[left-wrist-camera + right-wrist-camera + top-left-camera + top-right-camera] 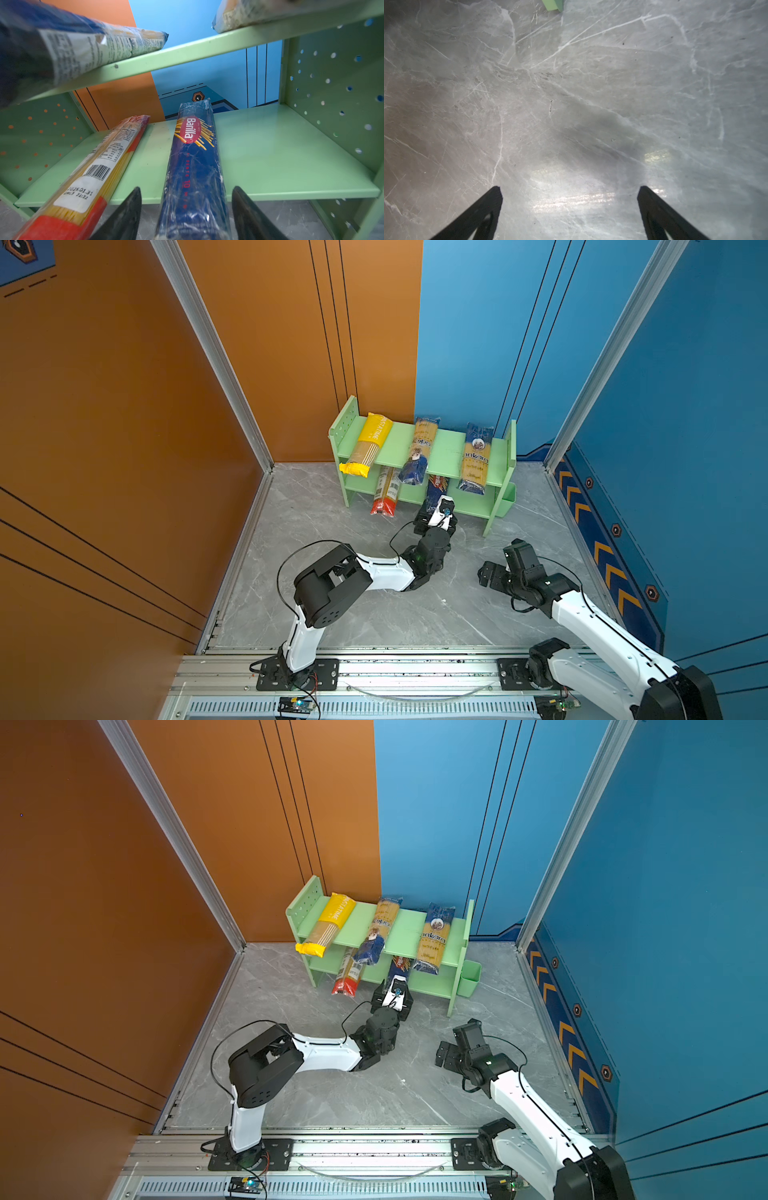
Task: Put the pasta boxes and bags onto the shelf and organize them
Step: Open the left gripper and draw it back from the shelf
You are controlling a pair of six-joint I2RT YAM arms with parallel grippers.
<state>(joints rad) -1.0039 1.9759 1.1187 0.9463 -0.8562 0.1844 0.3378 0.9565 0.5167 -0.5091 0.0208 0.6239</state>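
Observation:
The light green shelf (446,452) stands against the back wall. On its top tier lie a yellow pack (368,443) and two blue-and-yellow ankara packs (419,450) (476,458), their near ends overhanging. The lower tier (270,155) carries a red-ended clear pack (99,166) and a dark blue Barilla pack (193,158), both sticking out over the floor. My left gripper (186,188) is open around the Barilla pack's near end, with a gap on each side. My right gripper (569,187) is open over bare floor, right of the left arm.
A small green bin (506,499) hangs on the shelf's right side. The shelf's front right leg (489,526) stands near my right gripper (490,574). Orange and blue walls close in the grey marble floor (374,614). The upper tier's edge runs just above my left gripper.

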